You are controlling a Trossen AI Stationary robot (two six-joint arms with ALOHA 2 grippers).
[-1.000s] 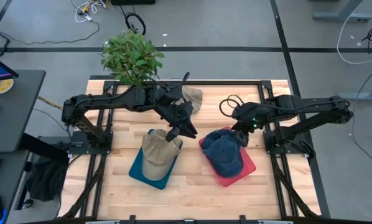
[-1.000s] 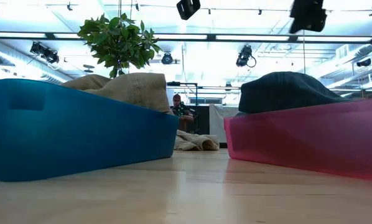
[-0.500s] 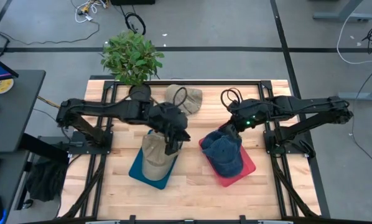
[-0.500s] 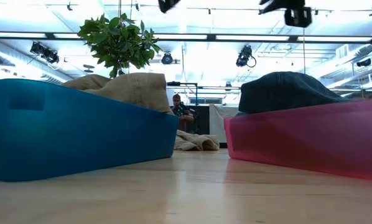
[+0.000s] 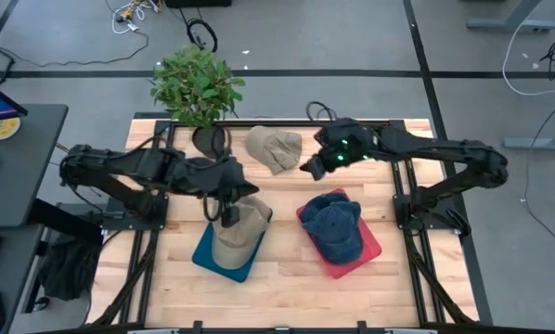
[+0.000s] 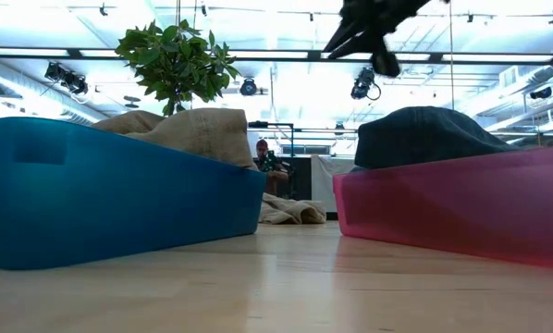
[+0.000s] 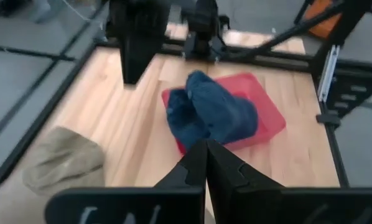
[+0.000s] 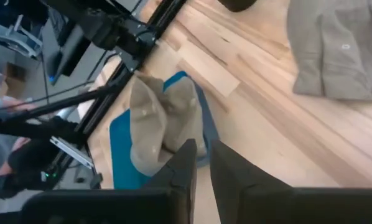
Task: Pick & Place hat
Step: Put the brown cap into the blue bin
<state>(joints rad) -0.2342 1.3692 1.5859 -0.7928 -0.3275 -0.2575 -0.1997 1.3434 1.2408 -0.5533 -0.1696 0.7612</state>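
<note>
We saw both arms withdrawn: left gripper [image 5: 229,217] pressed together, right gripper [image 5: 307,169] nearly so, both empty. Tan hat [image 5: 236,234] filled blue tray [image 5: 204,250], denim hat [image 5: 336,225] red tray [image 5: 370,249]; third hat [image 5: 274,147] remained.

A robotics lab or open workshop hall is shown. A wooden table [image 5: 287,269] on a black metal frame [image 5: 426,213] is set on grey concrete floor, cables [image 5: 134,14] are strewn behind it, ceiling track lights [image 6: 364,83] are hung overhead, and a seated person [image 6: 267,159] is seen far beyond.
</note>
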